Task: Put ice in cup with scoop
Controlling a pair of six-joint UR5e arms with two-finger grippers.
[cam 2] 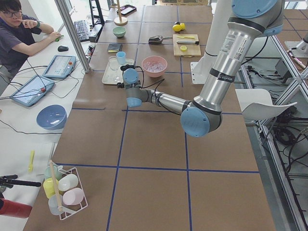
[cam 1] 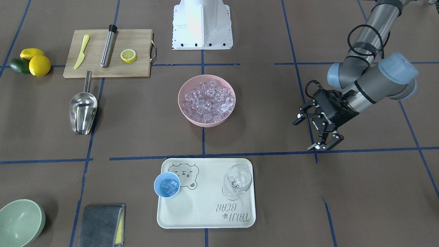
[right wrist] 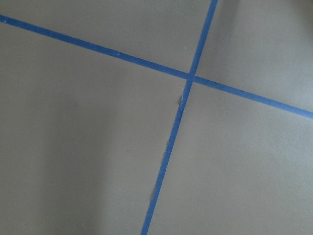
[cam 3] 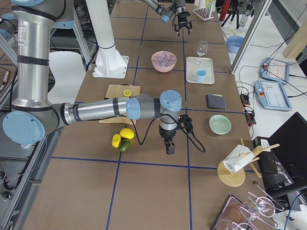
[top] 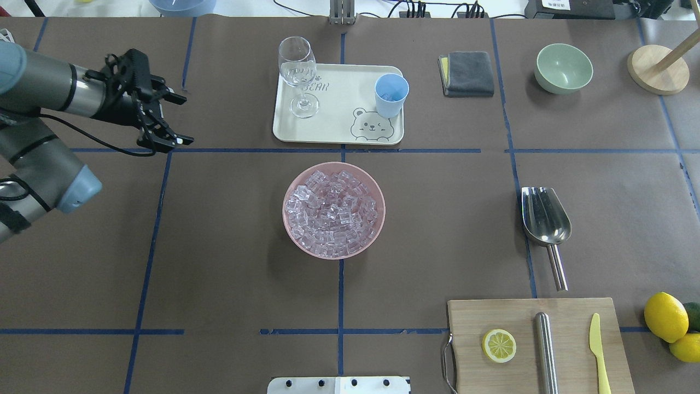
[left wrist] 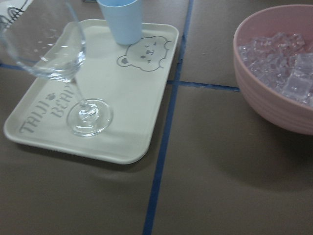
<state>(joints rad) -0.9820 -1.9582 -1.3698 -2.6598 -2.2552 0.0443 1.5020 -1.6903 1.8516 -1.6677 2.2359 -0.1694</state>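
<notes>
The ice (cam 1: 207,99) fills a pink bowl (cam 1: 187,113) at the table's middle; a few cubes lie in the light-blue cup (cam 1: 167,185). The cup stands upright on a cream tray (cam 1: 205,212), also in the overhead view (top: 391,94) and the left wrist view (left wrist: 121,19). The steel scoop (top: 545,213) lies flat and empty on the table beside the cutting board, no gripper near it. My left gripper (top: 185,120) is open and empty, hovering well to the side of the tray. My right gripper (cam 3: 170,148) hangs low near the lemons; it is open.
A clear wine glass (top: 298,71) stands on the tray. A cutting board (top: 538,345) holds a lemon slice, a steel cylinder and a yellow knife. Lemons (top: 667,317), a green bowl (top: 563,68), a grey cloth (top: 467,74) and a wooden stand (top: 658,68) sit around the edges.
</notes>
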